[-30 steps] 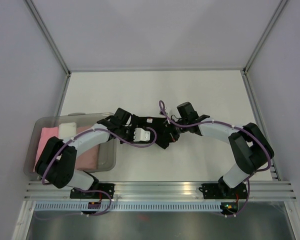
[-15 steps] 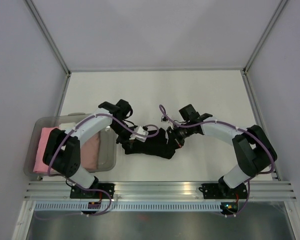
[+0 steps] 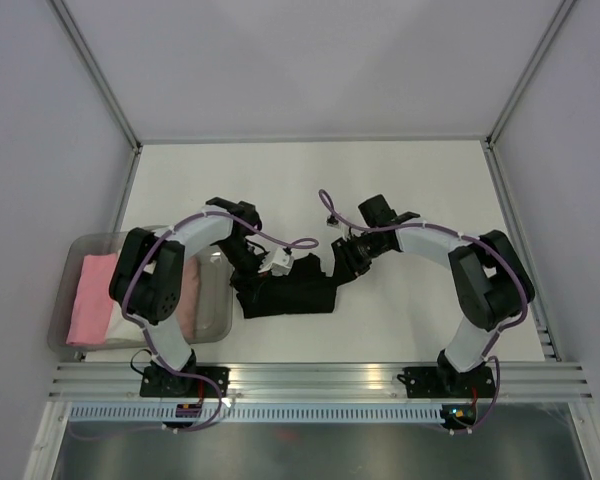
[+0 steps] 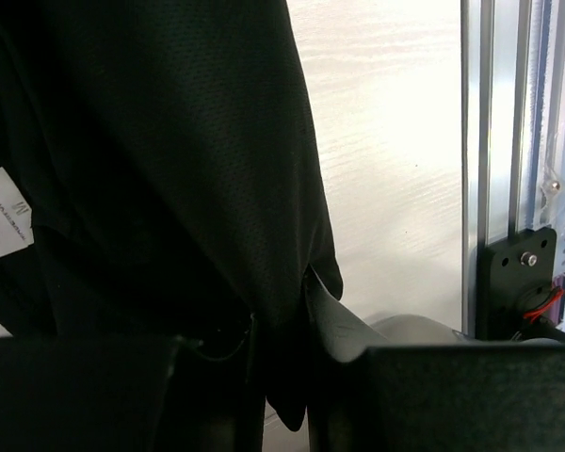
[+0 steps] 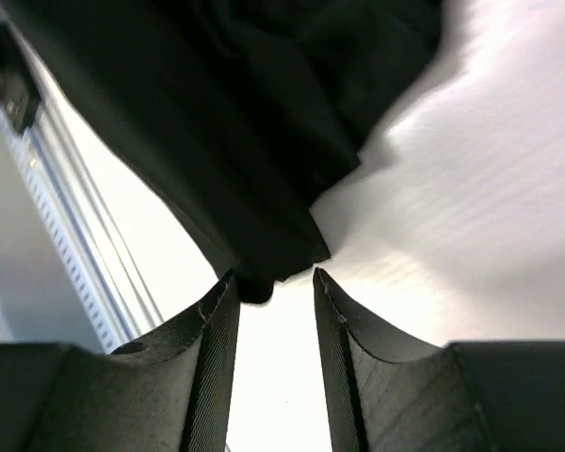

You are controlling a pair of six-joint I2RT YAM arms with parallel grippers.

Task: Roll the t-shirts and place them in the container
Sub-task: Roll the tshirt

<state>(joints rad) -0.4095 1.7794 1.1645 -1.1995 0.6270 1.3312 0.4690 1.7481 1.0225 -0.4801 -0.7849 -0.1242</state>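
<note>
The black t-shirt (image 3: pixel 290 293) lies bunched on the white table between my two arms. My left gripper (image 3: pixel 250 268) sits at its left end. In the left wrist view the black t-shirt (image 4: pixel 169 141) fills about the left half of the frame, its small white neck label (image 4: pixel 5 212) at the left, and a fold of it hangs pinched between the narrow jaws of my left gripper (image 4: pixel 281 325). My right gripper (image 3: pixel 342 262) is at the cloth's upper right corner. In the right wrist view my right gripper (image 5: pixel 271 281) stands open, and a corner of the black t-shirt (image 5: pixel 217 113) just touches its left fingertip.
A clear plastic bin (image 3: pixel 220 322) stands at the left and holds a pink t-shirt (image 3: pixel 92 298), partly covered by my left arm. An aluminium rail (image 3: pixel 320 378) runs along the near edge of the table, and grey walls close in the sides and back.
My right gripper has opened and let go of the black cloth. My left gripper has swung left and toward the near edge. The shirt now lies lower and more spread out.
</note>
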